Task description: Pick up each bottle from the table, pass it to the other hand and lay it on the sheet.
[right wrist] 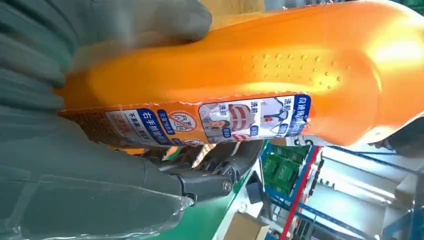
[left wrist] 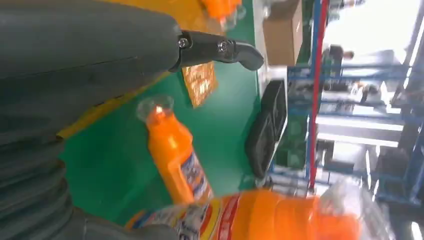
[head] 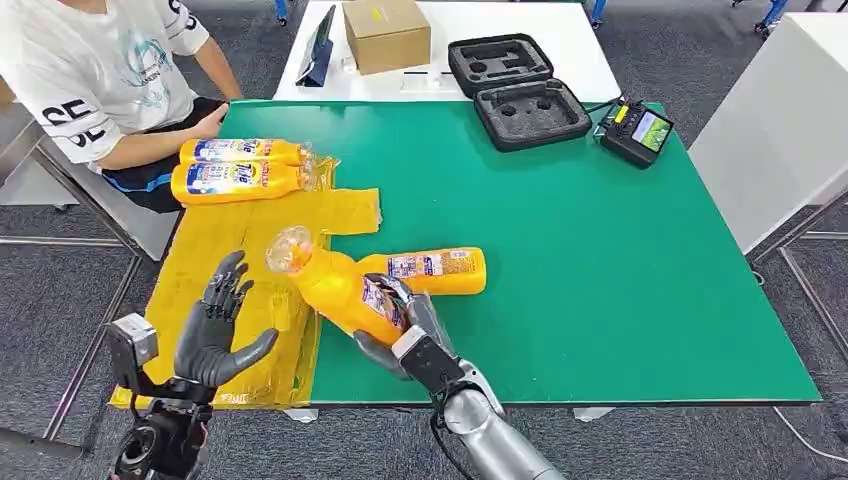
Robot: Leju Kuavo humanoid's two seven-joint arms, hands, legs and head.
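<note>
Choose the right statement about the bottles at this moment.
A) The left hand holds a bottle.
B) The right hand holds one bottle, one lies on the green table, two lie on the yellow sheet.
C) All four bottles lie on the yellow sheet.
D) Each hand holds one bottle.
B: the right hand grips the held bottle, another bottle lies on the green table, two bottles lie on the yellow sheet, and the left hand is empty, fingers apart.

The robot's right hand [head: 400, 325], at the end of its silver arm [head: 495, 435] reaching in from the near edge, gripped a tilted orange plastic bottle with a clear cap [head: 340, 290] around its lower body. To the left, the dark left hand [head: 215, 325] was raised with fingers spread, palm turned toward the bottle, holding nothing.
</note>
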